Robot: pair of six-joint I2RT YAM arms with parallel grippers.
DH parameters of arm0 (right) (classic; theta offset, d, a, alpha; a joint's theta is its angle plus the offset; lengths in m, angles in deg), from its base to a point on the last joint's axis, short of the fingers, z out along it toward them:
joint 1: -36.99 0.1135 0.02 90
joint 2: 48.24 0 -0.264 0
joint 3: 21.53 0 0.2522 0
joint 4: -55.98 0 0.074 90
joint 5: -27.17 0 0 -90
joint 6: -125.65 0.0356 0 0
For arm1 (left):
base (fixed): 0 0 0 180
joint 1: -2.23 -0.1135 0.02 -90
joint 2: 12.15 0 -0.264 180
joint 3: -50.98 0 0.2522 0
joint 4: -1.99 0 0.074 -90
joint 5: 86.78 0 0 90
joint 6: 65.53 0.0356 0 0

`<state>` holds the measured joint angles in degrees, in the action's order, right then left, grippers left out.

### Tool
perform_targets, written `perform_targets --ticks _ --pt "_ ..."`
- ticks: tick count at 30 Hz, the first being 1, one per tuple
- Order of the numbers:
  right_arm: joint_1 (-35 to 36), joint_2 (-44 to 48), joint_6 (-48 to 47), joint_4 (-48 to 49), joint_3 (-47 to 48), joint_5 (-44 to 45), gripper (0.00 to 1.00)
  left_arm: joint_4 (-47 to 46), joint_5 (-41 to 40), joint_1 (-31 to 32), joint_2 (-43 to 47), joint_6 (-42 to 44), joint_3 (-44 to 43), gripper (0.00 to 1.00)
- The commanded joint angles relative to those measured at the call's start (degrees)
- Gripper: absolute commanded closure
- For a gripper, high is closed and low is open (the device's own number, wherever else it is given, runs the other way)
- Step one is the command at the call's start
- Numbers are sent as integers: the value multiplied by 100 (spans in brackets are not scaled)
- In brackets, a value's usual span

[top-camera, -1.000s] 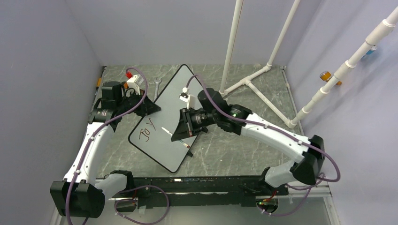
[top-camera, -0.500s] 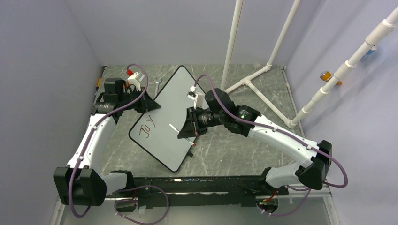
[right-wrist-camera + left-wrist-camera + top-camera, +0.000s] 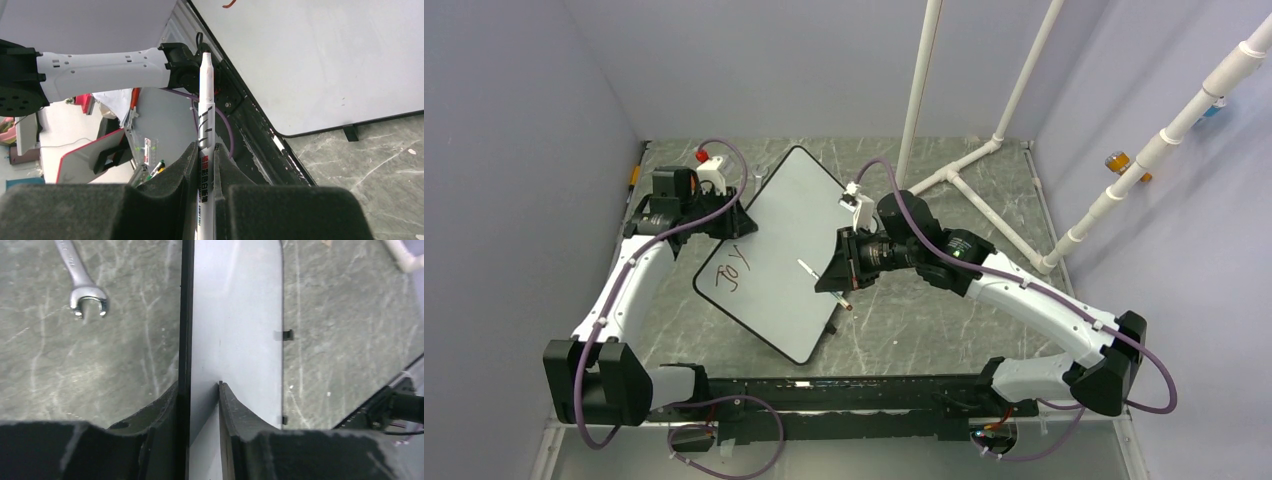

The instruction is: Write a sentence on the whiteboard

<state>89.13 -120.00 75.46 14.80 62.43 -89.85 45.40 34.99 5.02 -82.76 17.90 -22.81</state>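
right gripper (image 3: 205,150): jaws pinched tight on the white marker (image 3: 205,100) — tip looks off the board
whiteboard (image 3: 784,230): between the arms, sentence (image 3: 724,275) only a few letters in
left gripper (image 3: 199,387): opening around its rim
next: lower the tip beside those letters

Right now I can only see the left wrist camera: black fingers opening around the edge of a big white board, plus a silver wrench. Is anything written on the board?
Observer: Yes. The top camera shows reddish-brown handwritten letters near the left corner of the flat white whiteboard, maybe "Joy".
Operator: Who has the pen?
Observer: The right gripper is shut on a slim white marker.
Operator: Is it writing?
Observer: Its front end is over blank board right of the letters; touching or not, I cannot tell.
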Motion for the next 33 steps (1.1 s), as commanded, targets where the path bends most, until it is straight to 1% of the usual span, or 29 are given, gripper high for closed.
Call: perform_targets --ticks 1,4,10,17,23,27,33 --pt "-40 228 -88 58 -76 46 100 -235 -769 -48 -24 587 -85 66" --pt "-58 254 -101 53 -94 46 100 -262 -737 -49 -9 587 -72 60" --pt "-71 252 -97 71 -139 38 100 -366 -525 -50 100 557 -44 53" --pt "-91 277 -123 5 -104 99 100 -661 -24 90 220 173 43 55" --pt "-107 409 -149 -91 -130 174 100 -751 -79 606 44 -8 -53 54" --pt "-116 524 -149 -131 -176 226 100 -864 -70 782 -116 -104 -125 54" --pt "-149 660 -166 -204 -225 293 100 -902 -156 1246 -510 -41 -443 53"
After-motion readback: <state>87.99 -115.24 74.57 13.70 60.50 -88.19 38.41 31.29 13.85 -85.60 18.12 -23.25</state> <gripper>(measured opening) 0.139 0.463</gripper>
